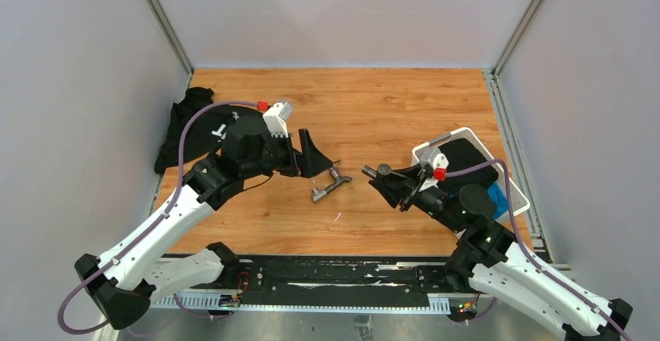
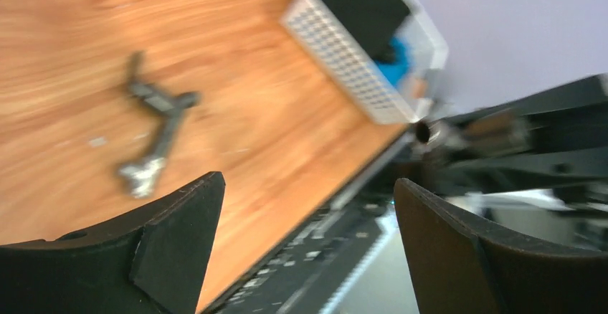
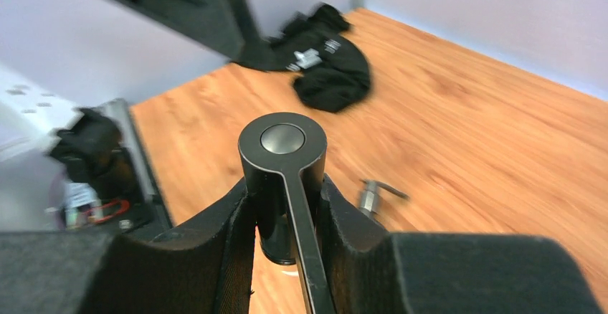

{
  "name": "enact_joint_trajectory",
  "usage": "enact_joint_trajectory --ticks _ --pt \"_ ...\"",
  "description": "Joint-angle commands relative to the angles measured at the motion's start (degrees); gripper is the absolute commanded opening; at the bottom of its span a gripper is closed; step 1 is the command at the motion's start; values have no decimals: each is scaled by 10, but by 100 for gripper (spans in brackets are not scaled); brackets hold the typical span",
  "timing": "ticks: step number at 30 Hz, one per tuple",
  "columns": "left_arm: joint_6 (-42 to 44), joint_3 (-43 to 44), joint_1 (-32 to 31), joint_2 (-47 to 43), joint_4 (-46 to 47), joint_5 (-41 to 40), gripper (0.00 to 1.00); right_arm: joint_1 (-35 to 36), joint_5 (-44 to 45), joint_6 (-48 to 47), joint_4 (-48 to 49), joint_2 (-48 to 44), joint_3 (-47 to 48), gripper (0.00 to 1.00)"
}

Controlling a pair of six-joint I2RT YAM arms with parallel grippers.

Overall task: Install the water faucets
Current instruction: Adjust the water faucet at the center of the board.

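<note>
Dark-grey tap body (image 1: 331, 186) lies flat on the table (image 1: 389, 115), long axis slanting from near-left up toward my right gripper (image 1: 381, 176), which is clamped on the lever piece (image 3: 282, 142) just right of it; my left gripper (image 1: 317, 158), jaws wide and empty, hovers just left of it and looks the nearer.

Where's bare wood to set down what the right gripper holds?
Far strip between black cloth and white basket is bare; so is the near strip below the loose faucet piece. Crowded at centre, between left gripper and right gripper.
</note>
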Motion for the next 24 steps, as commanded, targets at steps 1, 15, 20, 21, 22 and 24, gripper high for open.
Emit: enact_joint_trajectory --ticks 1,15,20,21,22,24 --pt "133 -49 3 30 -123 -198 93 -46 122 -25 -90 17 0 0" --pt "325 -14 -89 269 -62 -243 96 -159 40 65 -179 -11 47 0" --pt "349 27 -127 361 -64 -282 83 -159 43 67 -191 -14 55 0" --pt "348 38 -134 377 -67 -295 81 -159 46 69 -190 -13 54 0" --pt "345 47 -139 392 -70 -300 79 -159 48 71 -191 -11 53 0" --pt "337 58 -143 419 -67 -299 73 -159 47 72 -190 -8 53 0"
